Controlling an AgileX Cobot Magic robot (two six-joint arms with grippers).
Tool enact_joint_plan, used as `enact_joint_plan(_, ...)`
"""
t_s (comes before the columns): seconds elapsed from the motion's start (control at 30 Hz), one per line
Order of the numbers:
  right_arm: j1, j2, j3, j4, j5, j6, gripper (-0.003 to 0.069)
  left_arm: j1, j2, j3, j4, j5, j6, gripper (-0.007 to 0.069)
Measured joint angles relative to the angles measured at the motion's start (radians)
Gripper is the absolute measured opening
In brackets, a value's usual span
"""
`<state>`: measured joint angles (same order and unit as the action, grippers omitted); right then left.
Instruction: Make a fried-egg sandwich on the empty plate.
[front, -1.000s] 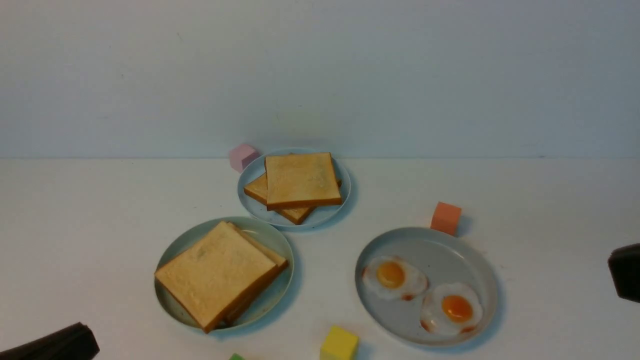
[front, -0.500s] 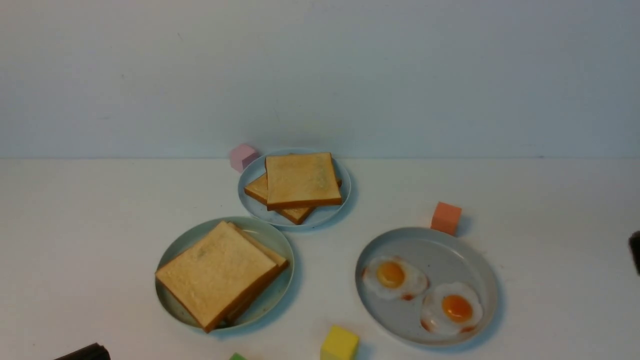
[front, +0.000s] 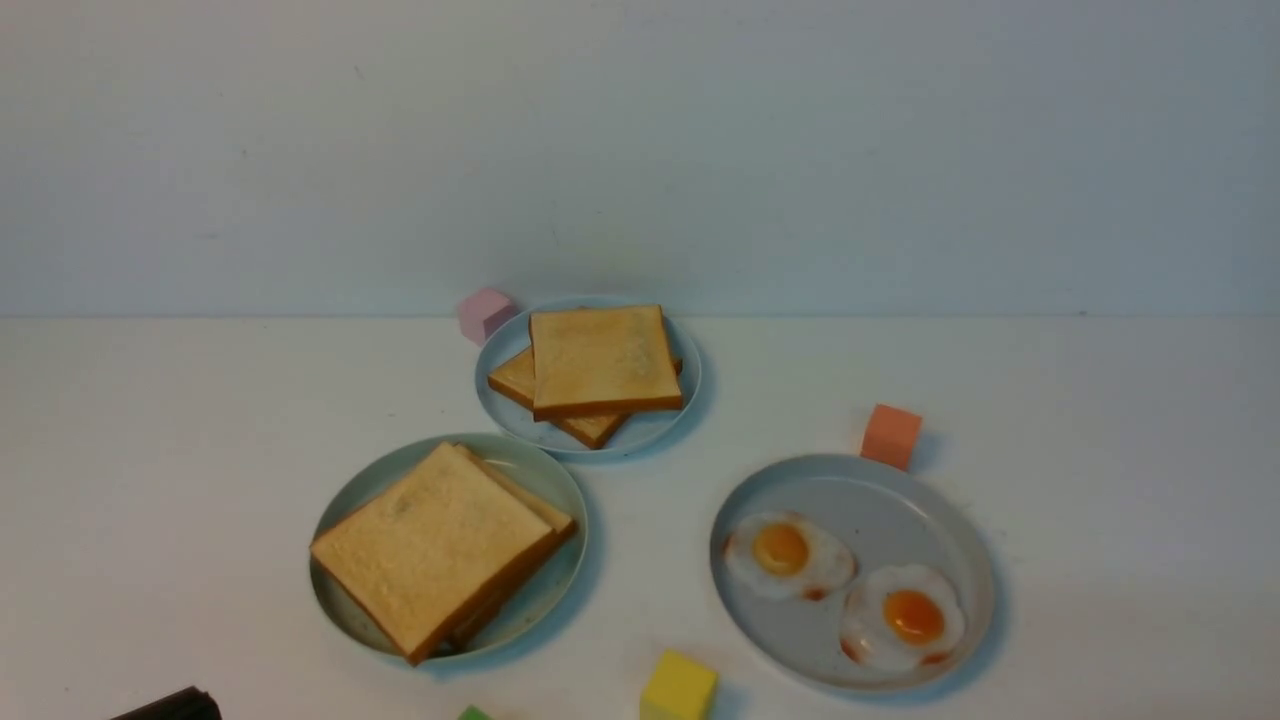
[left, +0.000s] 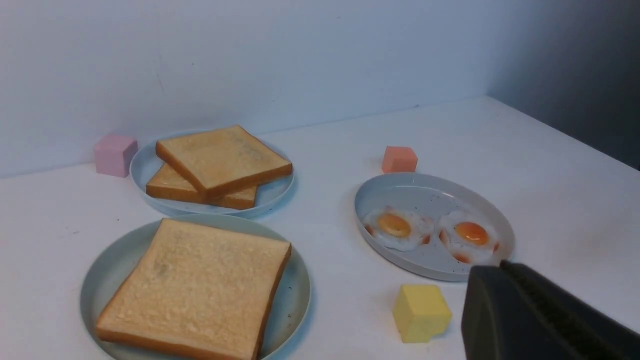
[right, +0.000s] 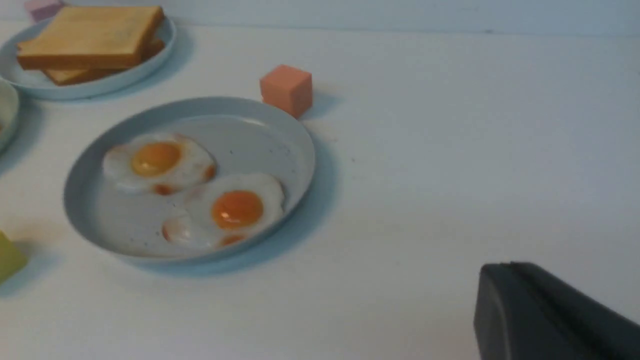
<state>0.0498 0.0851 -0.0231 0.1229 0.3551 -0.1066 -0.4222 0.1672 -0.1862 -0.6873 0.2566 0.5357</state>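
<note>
The mint-green plate (front: 548, 478) sits front left of centre and holds two golden toast slices (front: 432, 545) stacked askew. I cannot see whether an egg lies between them. The stack also shows in the left wrist view (left: 195, 285). My left gripper (front: 165, 705) is at the bottom left edge, near and left of that plate. In its wrist view (left: 500, 267) its fingers are pressed together and hold nothing. My right gripper (right: 510, 267) is out of the front view. It is shut and empty, over bare table to the right of the grey plate.
A grey plate (front: 880, 500) at front right holds two fried eggs (front: 787, 553) (front: 905, 618). A small blue plate (front: 650, 425) behind holds two more toast slices (front: 600, 360). Pink (front: 485, 313), orange (front: 892, 436), yellow (front: 678, 688) and green (front: 473, 714) cubes lie around.
My right gripper has drawn back to the right, out of the front view. My left gripper sank toward the bottom left edge, then stayed. Plates and food have not moved.
</note>
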Motion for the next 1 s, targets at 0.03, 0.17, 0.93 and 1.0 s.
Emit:
enact_joint_plan(0.03, -0.005, -0.033, 0.025, 0.003, 0.006, 0.009, -0.0011, 0.0, 0.0, 0.0, 0.0, 0.0, 0.0, -0.0013)
enact_joint_plan(0.17, -0.017, -0.094, 0.04, 0.006, 0.035, 0.059, -0.0011, 0.0, 0.0, 0.001, 0.0, 0.0, 0.0, -0.0013)
enact_joint_plan(0.93, -0.019, -0.096, 0.04, 0.006, 0.035, 0.075, -0.0003, 0.0, 0.0, 0.002, 0.0, -0.001, 0.0, 0.0002)
enact_joint_plan(1.0, -0.019, -0.096, 0.04, 0.006, 0.035, 0.075, -0.0003, 0.0, 0.0, 0.002, 0.0, -0.023, 0.003, 0.0004)
